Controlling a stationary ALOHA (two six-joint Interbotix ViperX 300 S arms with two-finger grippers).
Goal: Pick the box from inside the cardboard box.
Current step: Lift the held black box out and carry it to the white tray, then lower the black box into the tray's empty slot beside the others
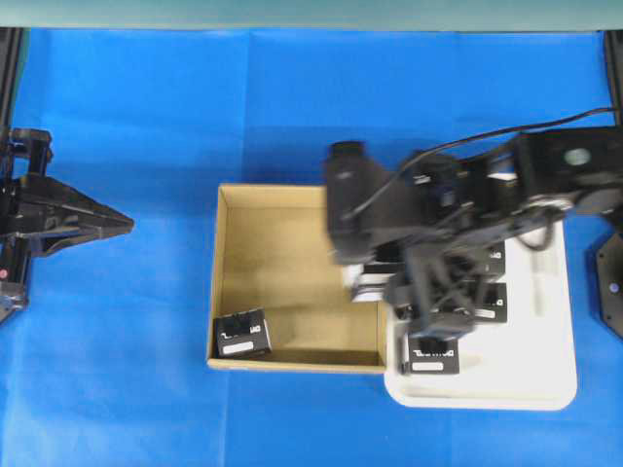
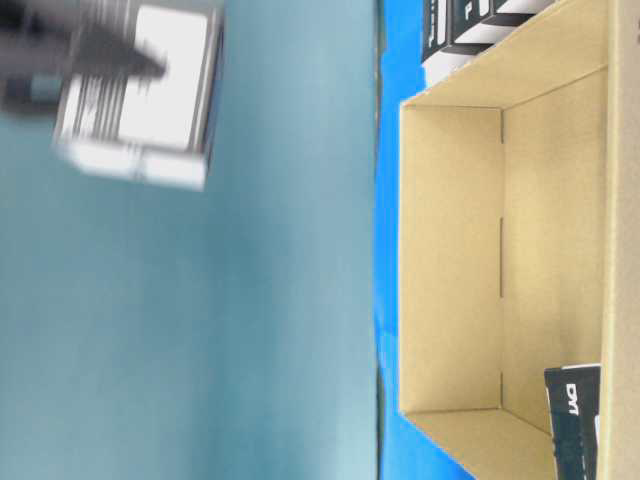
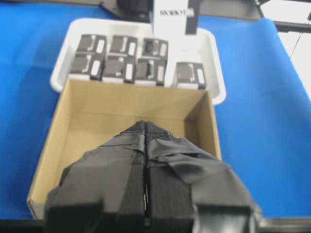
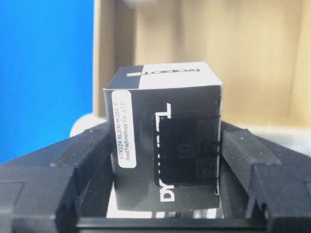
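Right gripper [image 4: 167, 160] clamped on 1 small black box [image 4: 165, 141], a finger pressed to each side; white label strip faces the wrist camera. From table level the held box [image 2: 140, 95] shows blurred, well above the table. Overhead, the right arm [image 1: 428, 214] hangs over the seam between the cardboard box [image 1: 238, 282] and the white tray [image 1: 545, 379], hiding most of the held box and part of the tray. Cardboard box sits mid-table on the blue cloth [image 1: 146, 117], its right wall just beside the tray. Inside it, 1 black carton [image 1: 243, 334] in the near-left corner, against the wall; the rest of the floor bare. The left wrist view shows 7 cartons [image 3: 126, 63] in the tray, in 2 rows. Left gripper [image 3: 146, 145] pressed shut, holding nothing, parked at the far left, well apart from the cardboard box.
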